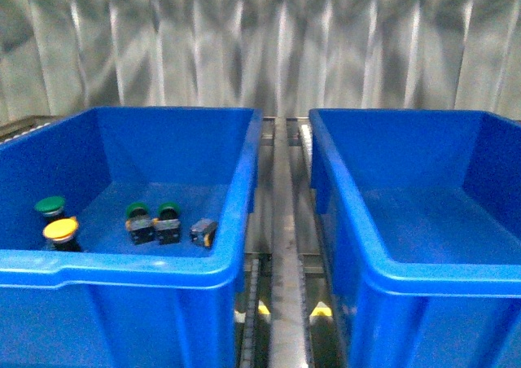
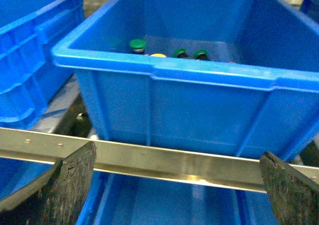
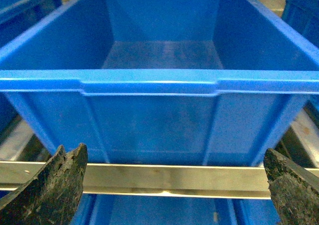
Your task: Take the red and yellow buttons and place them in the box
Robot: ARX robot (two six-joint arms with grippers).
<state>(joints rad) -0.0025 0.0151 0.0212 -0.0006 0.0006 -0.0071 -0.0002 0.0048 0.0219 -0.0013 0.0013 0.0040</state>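
Observation:
One yellow button (image 1: 61,230) stands near the left wall of the left blue bin (image 1: 122,268); its cap (image 2: 158,55) just peeks over the rim in the left wrist view. No red button shows in any view. The box (image 1: 431,221) on the right holds nothing, as the right wrist view of it (image 3: 164,53) confirms. My left gripper (image 2: 179,190) is open, outside and below the left bin's front wall (image 2: 199,110). In the same way, my right gripper (image 3: 174,195) hangs open before the box's front wall. Neither arm appears in the front view.
Green-capped buttons share the left bin: one upright (image 1: 50,206), two lying on their sides (image 1: 138,220) (image 1: 168,220), plus a small black block (image 1: 203,232). A metal rail (image 2: 174,160) (image 3: 174,177) crosses in front of each bin. Another blue bin (image 2: 30,60) sits further left.

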